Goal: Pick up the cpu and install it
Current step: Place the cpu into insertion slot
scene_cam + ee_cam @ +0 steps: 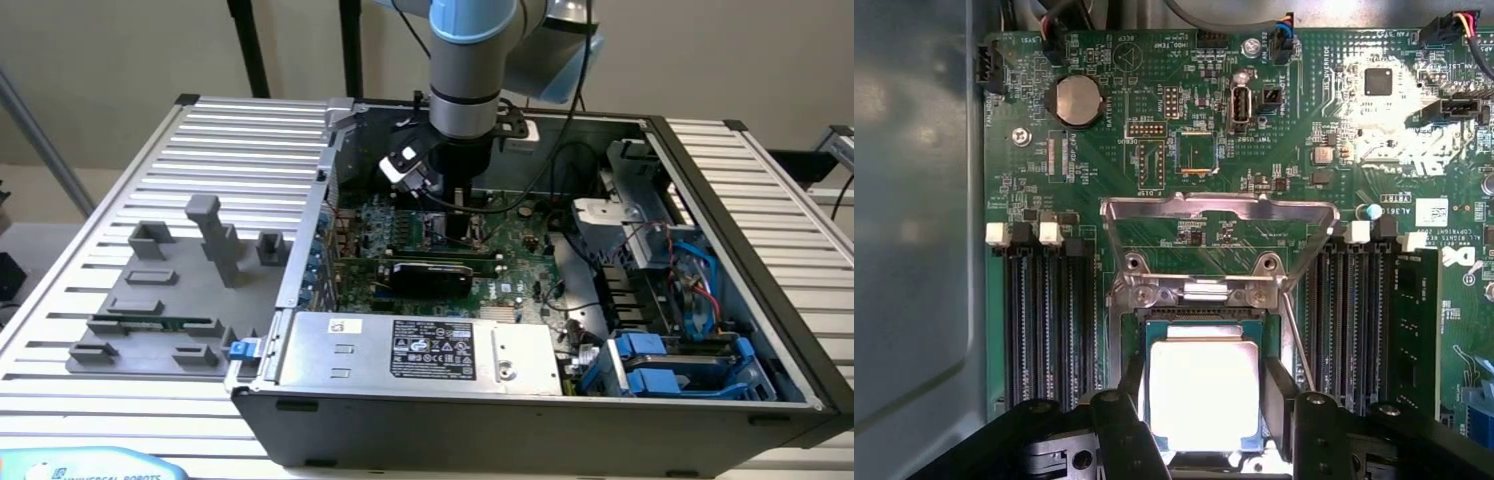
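The cpu [1204,390] is sitting between the tool's [1204,405] two fingers [1282,400], which are clamping its opposite edges, right over the socket [1194,322] on the motherboard [1194,150]. The socket's metal frame [1219,207] is standing flipped open just beside it. The arm [467,80] is reaching down into the open computer case [534,420], which is resting on the slatted desk [134,170].

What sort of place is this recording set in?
Probably a robotics lab bench for PC assembly: open grey metal computer case on a slatted aluminium table, grey plastic fixture blocks beside it.
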Robot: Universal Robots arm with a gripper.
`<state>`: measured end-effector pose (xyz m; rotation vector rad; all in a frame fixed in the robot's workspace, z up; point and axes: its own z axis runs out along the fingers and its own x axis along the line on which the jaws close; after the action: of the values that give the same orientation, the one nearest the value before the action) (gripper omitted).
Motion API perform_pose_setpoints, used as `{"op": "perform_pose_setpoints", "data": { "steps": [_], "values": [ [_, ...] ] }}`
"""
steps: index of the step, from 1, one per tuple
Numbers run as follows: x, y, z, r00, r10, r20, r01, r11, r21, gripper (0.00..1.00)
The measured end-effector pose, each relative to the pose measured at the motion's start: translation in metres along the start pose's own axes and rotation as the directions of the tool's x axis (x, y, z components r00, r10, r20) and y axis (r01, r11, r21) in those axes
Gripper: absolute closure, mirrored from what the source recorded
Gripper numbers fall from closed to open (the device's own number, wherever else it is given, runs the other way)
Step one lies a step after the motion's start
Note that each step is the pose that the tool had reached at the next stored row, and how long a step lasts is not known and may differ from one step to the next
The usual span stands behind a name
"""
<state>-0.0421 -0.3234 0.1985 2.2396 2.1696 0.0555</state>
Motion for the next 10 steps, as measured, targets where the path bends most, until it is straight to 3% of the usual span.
{"op": "perform_pose_setpoints", "data": {
  "steps": [10],
  "values": [
    [0.0006,0.0001,0.0015,1.0,0.004,0.0057,-0.004,1.0,-0.0003,0.45]
  ]
}}
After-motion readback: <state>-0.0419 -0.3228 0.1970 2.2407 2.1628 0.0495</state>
